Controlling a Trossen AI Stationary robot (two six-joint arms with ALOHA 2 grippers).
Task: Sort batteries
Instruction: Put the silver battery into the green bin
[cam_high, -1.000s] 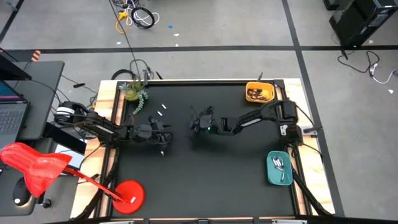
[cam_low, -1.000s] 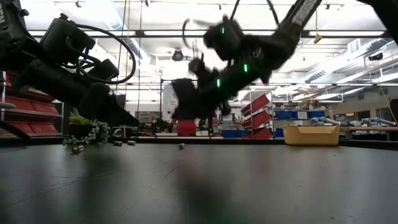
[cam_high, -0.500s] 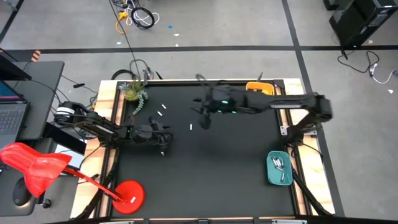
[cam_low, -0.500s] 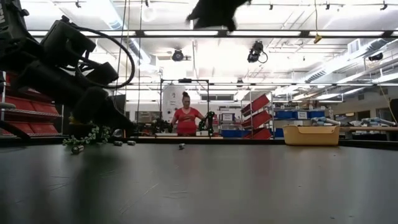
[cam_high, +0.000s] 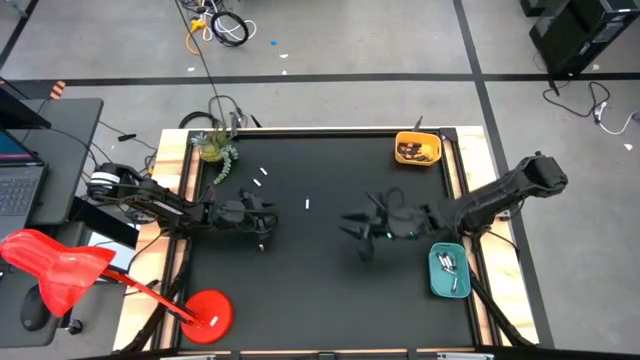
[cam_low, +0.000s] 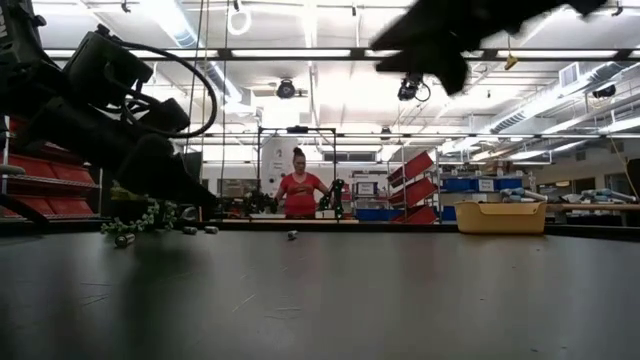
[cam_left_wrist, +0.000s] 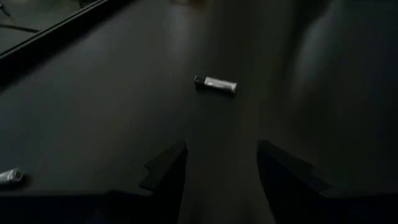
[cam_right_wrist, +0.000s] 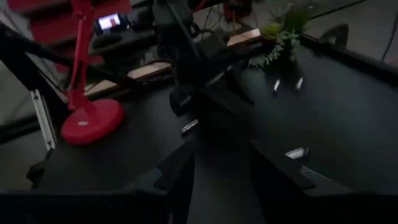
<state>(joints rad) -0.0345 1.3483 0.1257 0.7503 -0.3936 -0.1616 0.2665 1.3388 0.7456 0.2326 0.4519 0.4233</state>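
Two dark jointed arms, black cable looped, green lights glowing.

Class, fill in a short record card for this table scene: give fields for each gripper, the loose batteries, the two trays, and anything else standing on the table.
left gripper: open, low over the table's left side
right gripper: mid-table, near the teal tray; nothing seen between its fingers
loose batteries: one mid-table, two near the plant, one by the left gripper
yellow tray: back right corner
teal tray: right edge, holds batteries
plant: back left corner
red lamp: front left
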